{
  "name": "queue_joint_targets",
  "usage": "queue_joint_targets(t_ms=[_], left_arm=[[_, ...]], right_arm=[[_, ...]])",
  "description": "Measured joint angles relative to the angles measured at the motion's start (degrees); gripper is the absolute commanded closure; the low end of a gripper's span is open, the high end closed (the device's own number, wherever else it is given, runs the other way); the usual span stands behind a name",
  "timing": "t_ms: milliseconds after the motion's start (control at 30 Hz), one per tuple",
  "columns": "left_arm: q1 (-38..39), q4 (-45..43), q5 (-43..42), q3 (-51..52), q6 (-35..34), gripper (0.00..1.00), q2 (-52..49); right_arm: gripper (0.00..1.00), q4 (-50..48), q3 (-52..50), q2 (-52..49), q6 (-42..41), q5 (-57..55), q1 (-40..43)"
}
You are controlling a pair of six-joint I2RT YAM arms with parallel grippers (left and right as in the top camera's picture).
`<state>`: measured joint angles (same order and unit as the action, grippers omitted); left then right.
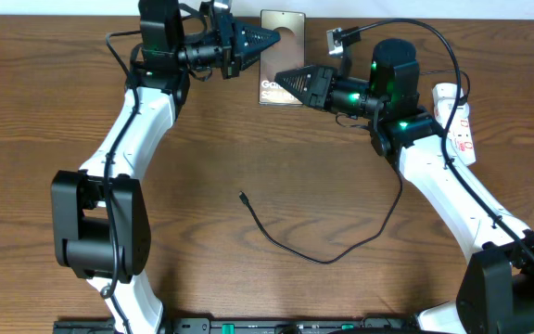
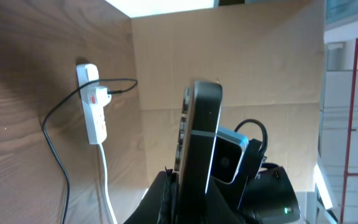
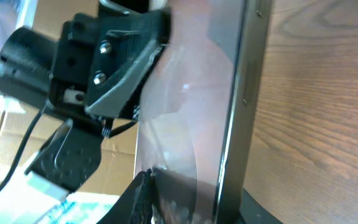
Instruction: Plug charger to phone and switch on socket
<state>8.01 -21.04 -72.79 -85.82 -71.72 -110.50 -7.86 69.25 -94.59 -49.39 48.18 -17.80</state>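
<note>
Steadying the phone (image 1: 286,32) at far centre of the worktop (image 1: 44,111): left tool (image 1: 272,40) pinches an edge and right tool (image 1: 282,76) is closing on it, likely to free its port; charger (image 1: 286,243) tip lies loose nearer, well apart

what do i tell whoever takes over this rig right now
Left end effector: shut on the light-bronze rectangular phone slab.
Right end effector: at the phone's opposite end; grip cannot be confirmed.
Thin black charger cable: loose on the wooden table, with its plug tip free. The other end is plugged into the white power strip socket beside the right arm.
Done: phone gripped.
Left to do: put the plug tip into the phone and switch the socket on. The switch state is not readable.
</note>
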Motion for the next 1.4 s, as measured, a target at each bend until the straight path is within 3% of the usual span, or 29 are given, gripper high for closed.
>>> queue_joint_targets(t_ms=[467,733,1167,1333,1400], left_arm=[[-0.87,-1.14,-7.04,-0.02,2.54,0.93,0.00],[-0.94,-1.07,-9.27,-0.02,2.60,0.92,0.00],[0.55,-0.31,-11.67,-0.02,2.80,0.76,0.00],[2.32,-0.20,-12.37,-0.02,6.69,0.76,0.00],[2.82,-0.15,-12.57,0.00,7.85,0.86,0.00]], right_arm=[[0.99,-2.51,-0.55,-0.07,2.99,6.64,0.55],[0.99,-2.51,-0.72,-0.07,3.43,8.13,0.61],[0.99,-2.69,-0.85,-0.26,6.51,8.41,0.85],[0.99,-3.10,-0.85,-0.26,6.38,8.68,0.87],[0.99,-3.15,-0.85,-0.26,6.16,8.83,0.85]])
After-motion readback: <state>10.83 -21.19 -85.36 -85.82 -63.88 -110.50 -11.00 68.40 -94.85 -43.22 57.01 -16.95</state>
